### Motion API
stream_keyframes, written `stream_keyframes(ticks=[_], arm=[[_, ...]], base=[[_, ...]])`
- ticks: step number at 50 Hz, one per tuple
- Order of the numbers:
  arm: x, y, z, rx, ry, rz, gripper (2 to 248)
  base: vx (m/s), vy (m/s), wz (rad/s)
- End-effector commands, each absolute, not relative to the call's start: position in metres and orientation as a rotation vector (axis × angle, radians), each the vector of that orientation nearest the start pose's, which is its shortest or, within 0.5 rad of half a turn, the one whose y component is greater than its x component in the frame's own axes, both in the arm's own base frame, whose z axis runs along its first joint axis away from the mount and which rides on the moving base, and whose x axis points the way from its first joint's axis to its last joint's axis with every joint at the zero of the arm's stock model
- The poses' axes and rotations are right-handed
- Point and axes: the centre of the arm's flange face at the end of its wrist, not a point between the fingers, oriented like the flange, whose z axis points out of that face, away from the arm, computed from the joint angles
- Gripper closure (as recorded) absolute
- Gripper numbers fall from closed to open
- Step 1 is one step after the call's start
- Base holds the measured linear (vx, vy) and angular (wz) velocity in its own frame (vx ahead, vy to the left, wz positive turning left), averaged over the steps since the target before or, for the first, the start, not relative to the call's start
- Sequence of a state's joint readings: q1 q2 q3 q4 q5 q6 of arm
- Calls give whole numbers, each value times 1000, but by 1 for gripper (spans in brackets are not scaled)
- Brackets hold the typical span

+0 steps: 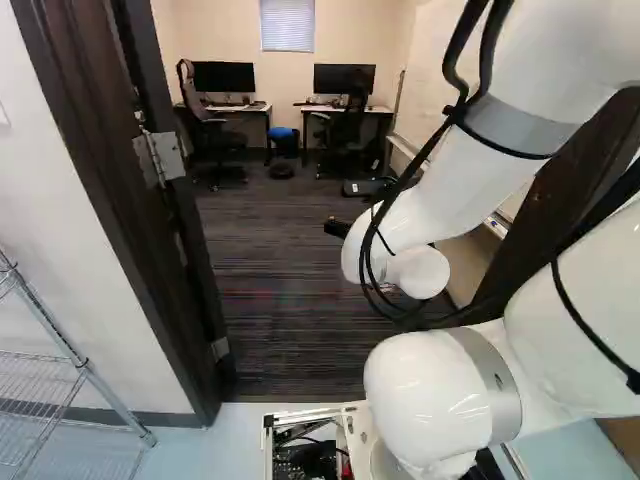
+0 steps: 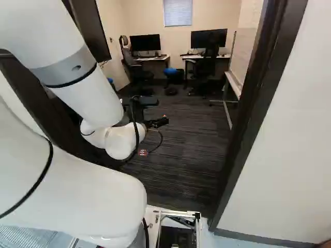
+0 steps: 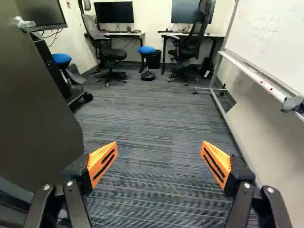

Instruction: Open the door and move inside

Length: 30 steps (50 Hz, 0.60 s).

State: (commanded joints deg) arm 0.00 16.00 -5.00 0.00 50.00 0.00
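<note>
- The end effector [image 2: 161, 122] is held released near the middle of the right base view, its fingers spread wide.
- The door [image 3: 40, 99] is seen open beside the end effector.

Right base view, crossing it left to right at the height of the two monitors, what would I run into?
White arm, left monitor, right monitor, whiteboard, dark door frame, white wall. A chair back overlaps the right monitor, so I leave it out.

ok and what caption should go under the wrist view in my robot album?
Open gripper, open door: desks, chairs and a whiteboard wait inside.
</note>
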Motion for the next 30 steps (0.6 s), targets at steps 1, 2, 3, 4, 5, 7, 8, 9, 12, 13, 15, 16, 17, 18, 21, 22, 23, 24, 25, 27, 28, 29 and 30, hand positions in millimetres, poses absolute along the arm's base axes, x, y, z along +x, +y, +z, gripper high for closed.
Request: stream_keyframes(ticks=[1, 2, 3, 4, 5, 7, 8, 9, 12, 13, 15, 16, 17, 18, 21, 22, 23, 24, 25, 27, 28, 29, 30], arm=[[270, 0, 366, -2558, 0, -1824, 3], [270, 0, 366, -2558, 0, -1824, 3], [270, 0, 366, -2558, 0, -1824, 3], [270, 0, 366, -2558, 0, -1824, 3], [270, 0, 366, -2558, 0, -1824, 3], [270, 0, 366, -2558, 0, -1824, 3], [270, 0, 366, -2558, 0, -1824, 3], [270, 0, 366, -2558, 0, -1824, 3], [270, 0, 366, -2558, 0, -1824, 3], [270, 0, 366, -2558, 0, -1824, 3], [270, 0, 366, -2558, 0, -1824, 3], [270, 0, 366, -2558, 0, -1824, 3], [270, 0, 366, -2558, 0, -1824, 3], [270, 0, 366, -2558, 0, -1824, 3], [270, 0, 366, -2558, 0, -1824, 3], [270, 0, 366, -2558, 0, -1824, 3], [270, 0, 366, -2558, 0, -1824, 3], [270, 0, 366, -2558, 0, -1824, 3], [270, 0, 366, -2558, 0, -1824, 3], [270, 0, 366, -2558, 0, -1824, 3], [270, 0, 366, -2558, 0, -1824, 3], [270, 0, 366, -2558, 0, -1824, 3], [270, 0, 366, -2558, 0, -1824, 3]], base=[[164, 6, -11], [165, 7, -14], [162, 6, -9], [163, 8, -13], [163, 6, -7], [172, 5, -3], [162, 7, -3], [187, 8, -14], [168, 6, -16], [165, 7, 4], [180, 6, -5], [193, 1, -21], [168, 5, -19], [169, 10, -12], [168, 13, -5], [169, 10, -8], [193, 9, -8], [189, 9, -8], [173, 3, -7], [171, 6, -5], [170, 6, -10], [171, 7, -6], [170, 3, -15]])
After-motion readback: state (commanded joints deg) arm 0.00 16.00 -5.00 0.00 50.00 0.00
